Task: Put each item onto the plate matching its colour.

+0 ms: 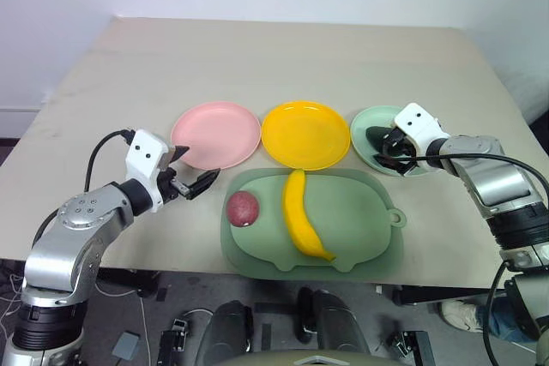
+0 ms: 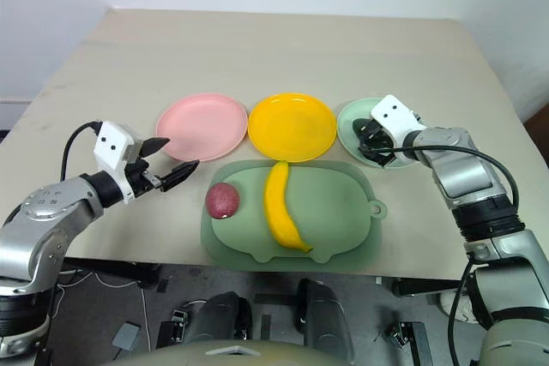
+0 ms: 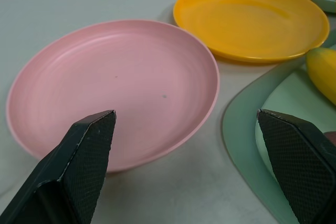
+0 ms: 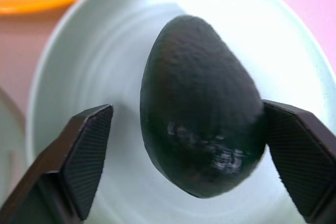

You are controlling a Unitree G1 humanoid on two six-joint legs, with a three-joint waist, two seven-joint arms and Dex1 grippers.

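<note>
A small dark green avocado [image 4: 202, 103] lies on the mint green plate [image 1: 364, 126] at the right end of the plate row. My right gripper [image 1: 392, 147] is open around it, one finger on each side, with a clear gap at one finger [image 4: 86, 156]. The yellow plate [image 1: 304, 135] and the pink plate [image 1: 214, 135] hold nothing. A long yellow banana [image 1: 302, 216] and a round reddish-purple fruit [image 1: 243, 208] lie on the pig-shaped tray [image 1: 364, 220]. My left gripper [image 1: 199, 166] is open and holds nothing, just off the pink plate's near left edge.
The pale green pig-shaped tray sits close to the table's front edge, right in front of the three plates. Beyond the plates the beige table [image 1: 283, 57] stretches back to a white wall.
</note>
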